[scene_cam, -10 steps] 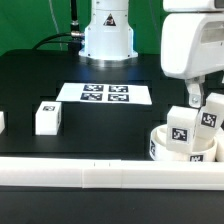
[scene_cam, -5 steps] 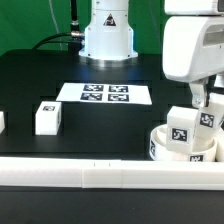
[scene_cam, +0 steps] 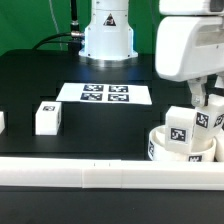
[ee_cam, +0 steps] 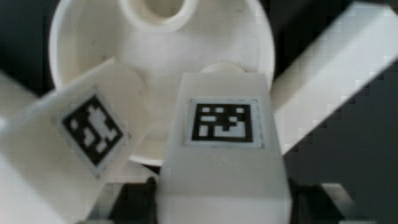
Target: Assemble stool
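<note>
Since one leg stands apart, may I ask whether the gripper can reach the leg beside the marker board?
Probably yes, though not at once: the loose leg has open table around it and nothing above, but the fingers seem to straddle a second leg on the seat.

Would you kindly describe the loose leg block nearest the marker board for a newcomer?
Find the marker board on the black table. Off its corner, toward the exterior view's left, stands a white leg block, tag on top. Unlike the two blocks at the seat disc, it stands alone.
</note>
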Controlling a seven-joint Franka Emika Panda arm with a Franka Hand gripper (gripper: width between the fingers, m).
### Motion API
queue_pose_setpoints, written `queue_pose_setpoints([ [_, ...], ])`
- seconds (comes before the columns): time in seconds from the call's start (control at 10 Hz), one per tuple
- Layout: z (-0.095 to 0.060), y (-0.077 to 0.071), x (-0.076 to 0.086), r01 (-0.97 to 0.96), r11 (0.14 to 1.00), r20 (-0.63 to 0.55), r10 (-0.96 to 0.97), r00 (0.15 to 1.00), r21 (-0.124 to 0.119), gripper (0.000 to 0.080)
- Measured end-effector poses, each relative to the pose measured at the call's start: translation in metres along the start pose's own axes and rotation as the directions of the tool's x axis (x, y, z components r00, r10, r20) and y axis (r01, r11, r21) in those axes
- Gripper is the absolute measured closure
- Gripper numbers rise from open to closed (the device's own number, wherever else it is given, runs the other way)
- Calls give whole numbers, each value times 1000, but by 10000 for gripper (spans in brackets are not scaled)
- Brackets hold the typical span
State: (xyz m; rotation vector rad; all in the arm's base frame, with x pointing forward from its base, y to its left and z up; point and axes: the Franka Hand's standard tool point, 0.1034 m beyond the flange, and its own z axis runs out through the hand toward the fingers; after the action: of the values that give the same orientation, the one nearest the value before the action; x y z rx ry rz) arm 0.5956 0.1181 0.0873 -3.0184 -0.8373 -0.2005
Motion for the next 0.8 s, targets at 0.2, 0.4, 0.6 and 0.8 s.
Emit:
queue_pose_setpoints([
  [0.2, 0, -3, 1, -268, 963, -9, 268, 963, -1, 463],
  [0.4, 0, -4, 2, -432, 902, -11, 432, 902, -1, 463],
  [0.6, 0, -2, 1, -519, 855, -11, 519, 855, 0, 463],
  [0.8, 0, -1, 1, -609, 793, -11, 609, 793, 0, 462],
])
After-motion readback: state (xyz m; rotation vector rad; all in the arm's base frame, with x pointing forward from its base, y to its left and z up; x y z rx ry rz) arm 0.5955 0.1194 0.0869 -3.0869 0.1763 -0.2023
